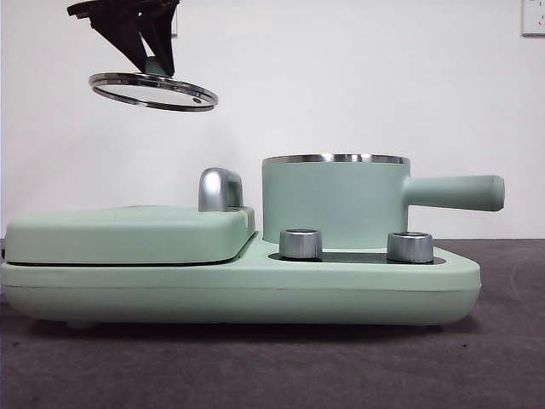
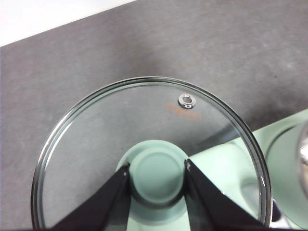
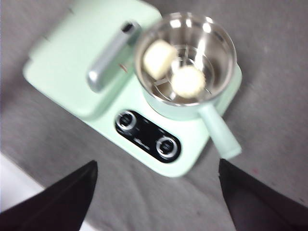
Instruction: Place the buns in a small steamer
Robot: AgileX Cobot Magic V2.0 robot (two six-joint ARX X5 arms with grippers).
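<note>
The mint-green small steamer (image 1: 334, 200) stands uncovered on the right half of the appliance, its straight handle (image 1: 456, 192) pointing right. In the right wrist view the steamer (image 3: 185, 60) holds both buns: the smooth cream block (image 3: 159, 58) and the pleated dome (image 3: 188, 81), side by side on the steel rack. My left gripper (image 2: 157, 175) is shut on the green knob (image 2: 156, 169) of the glass lid (image 2: 110, 139). It holds the lid (image 1: 153, 91) tilted in the air, high above the left end of the appliance. My right gripper (image 3: 156, 192) is open and empty, high above the appliance.
The flat mint-green griddle lid (image 1: 128, 232) with its chrome handle (image 1: 219, 188) lies shut on the left half of the base. Two chrome dials (image 1: 301, 243) (image 1: 410, 246) sit on the black panel in front of the steamer. Grey table (image 3: 269, 96) surrounds the appliance.
</note>
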